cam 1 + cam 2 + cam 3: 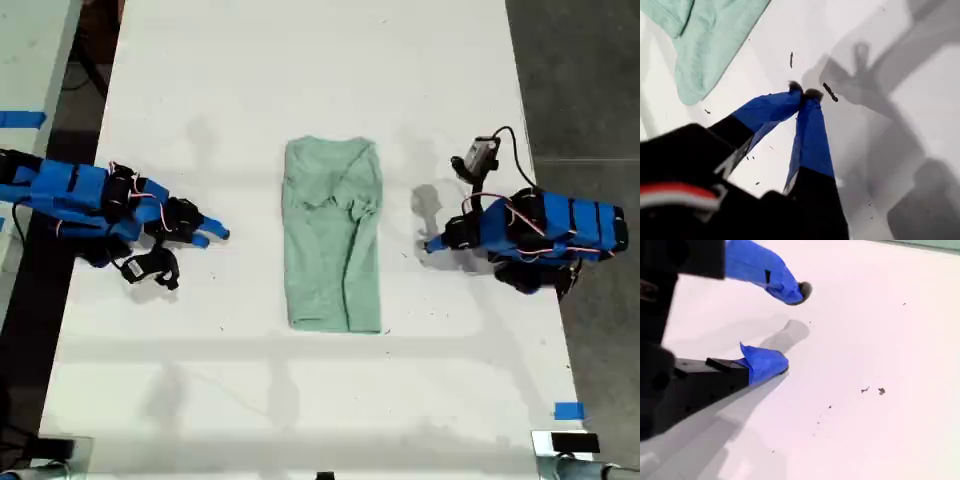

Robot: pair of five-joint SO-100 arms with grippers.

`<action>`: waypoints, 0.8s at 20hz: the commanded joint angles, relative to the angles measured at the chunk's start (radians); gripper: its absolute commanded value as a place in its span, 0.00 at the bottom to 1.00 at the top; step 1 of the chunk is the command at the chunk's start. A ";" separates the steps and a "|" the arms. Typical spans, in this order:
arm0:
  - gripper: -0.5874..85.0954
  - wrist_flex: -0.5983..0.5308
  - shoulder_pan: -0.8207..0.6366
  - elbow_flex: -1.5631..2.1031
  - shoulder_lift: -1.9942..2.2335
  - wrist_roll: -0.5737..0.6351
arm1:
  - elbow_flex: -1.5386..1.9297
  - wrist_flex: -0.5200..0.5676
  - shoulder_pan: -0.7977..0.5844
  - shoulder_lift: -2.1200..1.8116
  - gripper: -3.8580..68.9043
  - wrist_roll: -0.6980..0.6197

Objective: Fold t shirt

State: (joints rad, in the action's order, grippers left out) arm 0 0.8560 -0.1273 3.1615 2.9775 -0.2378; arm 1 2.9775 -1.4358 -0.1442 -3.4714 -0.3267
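**Mint-green t shirt lies in a strip, both hands clear of it**

Pale green cotton, the t shirt (332,240) lies flat in the middle of the white desk (300,60). Its sides are folded inward into a tall narrow strip. The cloth is wrinkled and bunched across its upper half, as the exterior view shows it.

My first hand (805,92) has its blue-taped fingers brought together, the dark tips touching, with nothing between them. In its wrist view a rounded edge of the t shirt (710,35) lies near the tips but apart from them. It seems to be the hand (432,244) at the exterior view's right, pointing at the shirt's side, though at that size the match is not certain.

My second hand (790,327) has its fingers spread well apart over bare desk and holds nothing. Only a thin green sliver of the t shirt (935,244) shows far off in its wrist view. That would make it the hand (215,237) at the exterior view's left, also apart from the shirt.

A small piece of blue tape (568,410) sticks to the desk near the exterior view's lower right corner.
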 commanded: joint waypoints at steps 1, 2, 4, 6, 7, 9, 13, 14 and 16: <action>0.20 -0.023 -0.018 -0.014 -0.009 0.005 | 0.015 -0.015 0.008 -0.031 0.07 0.008; 0.20 -0.023 -0.018 -0.014 -0.009 0.005 | 0.015 -0.015 0.008 -0.031 0.07 0.008; 0.20 -0.023 -0.018 -0.014 -0.009 0.005 | 0.014 -0.015 0.008 -0.031 0.07 0.008; 0.20 -0.023 -0.018 -0.014 -0.009 0.005 | 0.014 -0.015 0.008 -0.031 0.07 0.008; 0.20 -0.023 -0.018 -0.014 -0.009 0.005 | 0.014 -0.015 0.008 -0.031 0.07 0.008; 0.17 -0.020 -0.012 -0.020 -0.011 0.002 | 0.009 -0.015 0.011 -0.031 0.07 0.009; 0.08 0.049 0.121 -0.311 -0.276 -0.058 | -0.153 -0.012 0.032 0.098 0.07 0.006; 0.08 0.087 0.156 -0.451 -0.400 -0.058 | -0.232 -0.009 0.040 0.209 0.07 0.006; 0.08 0.155 0.215 -0.724 -0.626 -0.031 | -0.414 0.035 0.081 0.491 0.07 -0.009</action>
State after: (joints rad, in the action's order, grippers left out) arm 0 0.9679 0.0322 2.7443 2.5387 -0.2792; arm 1 2.7581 -1.4481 -0.0982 -3.2091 -0.3237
